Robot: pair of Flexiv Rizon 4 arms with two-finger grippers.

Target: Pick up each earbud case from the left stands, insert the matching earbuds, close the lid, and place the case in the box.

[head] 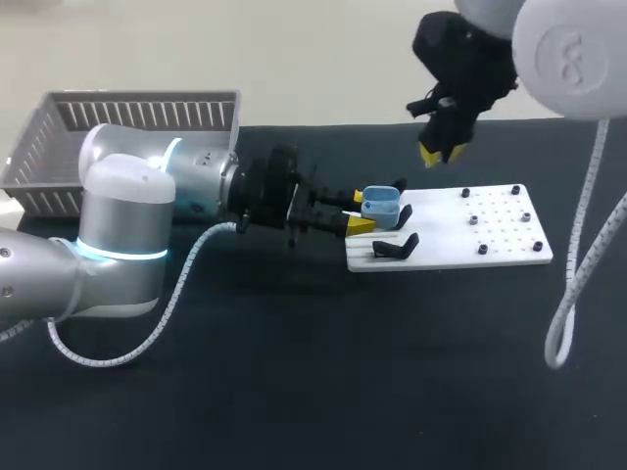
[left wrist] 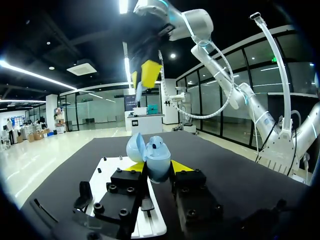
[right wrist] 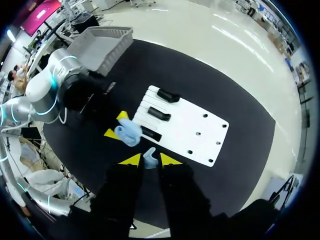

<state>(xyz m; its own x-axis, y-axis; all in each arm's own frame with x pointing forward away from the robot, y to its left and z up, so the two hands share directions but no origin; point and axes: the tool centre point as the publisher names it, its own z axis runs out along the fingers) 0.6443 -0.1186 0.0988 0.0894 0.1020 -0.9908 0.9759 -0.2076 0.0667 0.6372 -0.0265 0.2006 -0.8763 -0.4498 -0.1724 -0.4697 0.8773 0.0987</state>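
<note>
Head view, insertion step: left hand [head: 363, 213] grips open pale-blue plastic earbud case [head: 380, 204]; right hand [head: 441, 152] pinches small blue earbud [right wrist: 150, 158], probably must descend aligned.

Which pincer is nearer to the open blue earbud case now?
Left. The left pincer is shut on the earbud case, at the white board's edge. The right pincer hangs higher, apart from the case, gripping a small blue earbud.
</note>
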